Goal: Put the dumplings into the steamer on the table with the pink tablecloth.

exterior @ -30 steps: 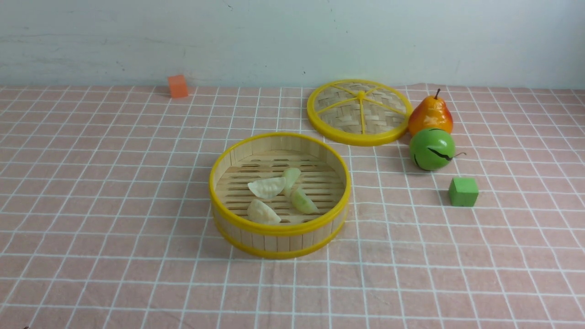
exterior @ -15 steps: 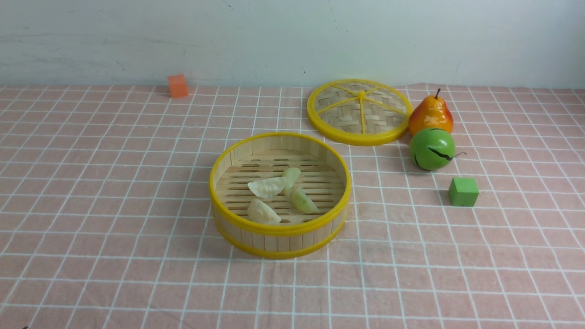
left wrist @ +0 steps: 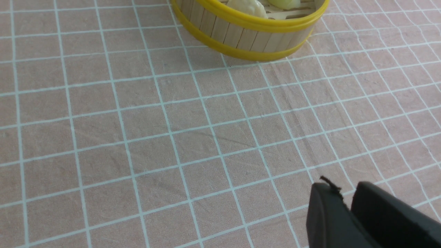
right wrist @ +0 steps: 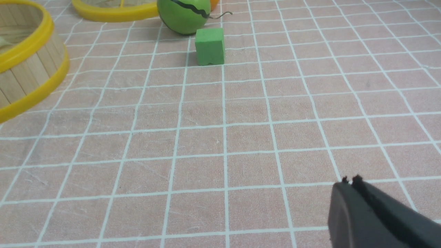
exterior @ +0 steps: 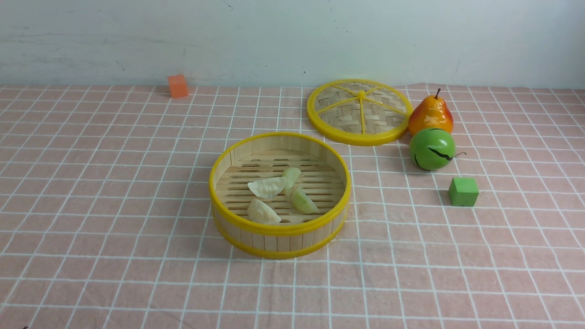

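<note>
The steamer (exterior: 279,195) stands near the middle of the counter (exterior: 91,205), on the pink tablecloth (exterior: 411,274). All four dumplings (exterior: 267,187) lie inside it on the slatted floor, bunched together toward its centre and near side. The woven lid (exterior: 359,111) lies flat toward the far edge, just past the steamer and apart from it. Beside the lid a pear (exterior: 430,114) touches a green round fruit (exterior: 432,149), and a green cube (exterior: 463,191) sits a little nearer the front edge. An orange cube (exterior: 178,86) rests at the far edge, toward the left corner.

The left hand (left wrist: 348,199) hangs over bare cloth on the near side of the steamer, its jaws slightly parted and holding nothing. The right hand (right wrist: 351,184) hovers over bare cloth near the front edge, jaws pressed together and empty
</note>
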Motion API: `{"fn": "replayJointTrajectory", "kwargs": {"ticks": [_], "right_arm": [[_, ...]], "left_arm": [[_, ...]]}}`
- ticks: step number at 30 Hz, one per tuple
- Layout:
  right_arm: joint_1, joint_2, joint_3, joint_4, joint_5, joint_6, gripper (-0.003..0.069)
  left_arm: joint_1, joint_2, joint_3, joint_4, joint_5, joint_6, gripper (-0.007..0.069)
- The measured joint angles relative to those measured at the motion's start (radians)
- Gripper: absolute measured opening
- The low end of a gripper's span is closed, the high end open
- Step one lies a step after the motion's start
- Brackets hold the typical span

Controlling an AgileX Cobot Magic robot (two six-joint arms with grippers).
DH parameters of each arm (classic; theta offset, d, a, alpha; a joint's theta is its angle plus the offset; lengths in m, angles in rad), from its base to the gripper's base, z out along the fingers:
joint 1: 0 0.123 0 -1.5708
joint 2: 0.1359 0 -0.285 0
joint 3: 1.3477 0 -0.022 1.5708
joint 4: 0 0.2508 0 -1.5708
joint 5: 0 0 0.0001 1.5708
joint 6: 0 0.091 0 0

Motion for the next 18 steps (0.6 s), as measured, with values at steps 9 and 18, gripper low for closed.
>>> {"fn": "replayJointTrajectory", "kwargs": {"ticks": [9,18], "right_arm": [[0.0,0.0,0.0,0.0,0.0,0.0,-0.0011],[0.0,0.0,0.0,0.0,0.001,0.0,-0.0003]], "left_arm": [[0.0,0.0,0.017,0.0,-0.007,0.0,0.0105],[0.117,-0.198,0.265,0.008,-0.408,-0.064,0.002]]}}
